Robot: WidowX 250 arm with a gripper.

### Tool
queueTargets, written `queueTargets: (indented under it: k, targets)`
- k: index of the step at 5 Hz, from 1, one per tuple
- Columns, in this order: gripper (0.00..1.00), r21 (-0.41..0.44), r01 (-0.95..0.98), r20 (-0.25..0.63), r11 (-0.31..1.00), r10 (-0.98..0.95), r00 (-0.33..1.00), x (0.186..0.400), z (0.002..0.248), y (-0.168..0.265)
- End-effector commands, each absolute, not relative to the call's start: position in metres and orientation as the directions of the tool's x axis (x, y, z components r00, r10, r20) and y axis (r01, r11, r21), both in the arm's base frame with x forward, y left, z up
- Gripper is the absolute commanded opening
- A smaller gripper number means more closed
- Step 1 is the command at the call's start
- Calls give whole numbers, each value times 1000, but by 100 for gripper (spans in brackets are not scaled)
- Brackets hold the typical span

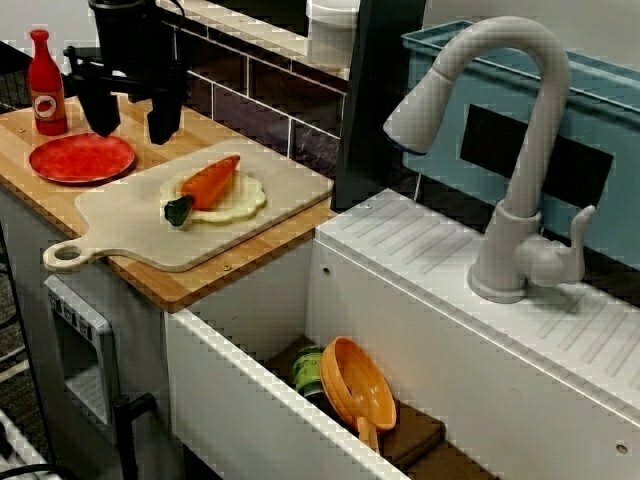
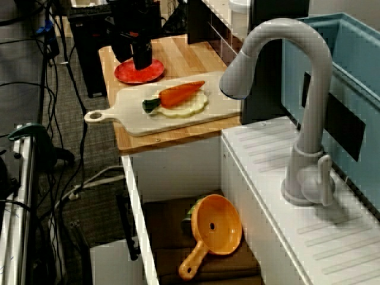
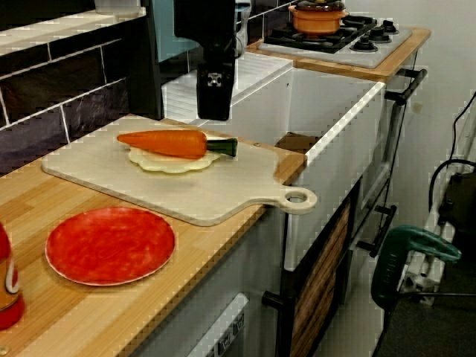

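strainer (image 1: 358, 385): orange, lying down in the sink (image 1: 250, 300)
plate (image 1: 81, 158): red, flat on the counter (image 1: 200, 128), just beside the cutting board (image 1: 140, 235)
carrot (image 1: 208, 185): lying on a pale disc (image 1: 242, 200) atop the cutting board
gripper (image 1: 134, 118): fingers spread wide, empty, hanging above the counter near the plate, touching nothing

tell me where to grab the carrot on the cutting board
Probably the thick orange middle of the carrot, from straight above, jaws across its width: it lies flat on a pale disc on the cutting board and tapers toward the tip.
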State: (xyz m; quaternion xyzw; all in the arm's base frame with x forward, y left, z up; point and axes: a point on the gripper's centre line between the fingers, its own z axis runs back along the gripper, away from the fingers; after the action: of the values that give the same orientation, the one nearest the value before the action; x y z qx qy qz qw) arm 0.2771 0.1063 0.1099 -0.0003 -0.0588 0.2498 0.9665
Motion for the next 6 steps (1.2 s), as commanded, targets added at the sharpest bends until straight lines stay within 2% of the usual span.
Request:
queueTargets:
  k: [1,3,5,6]
  targets:
    - [100,-38,-473,190,880,472,861,313,107,86]
    - [100,-20,-467,234,884,458,858,346,82,87]
    - [100,24,-453,247,891,434,866,347,63,95]
    - [0,21,-461,233,887,444,865,346,54,101]
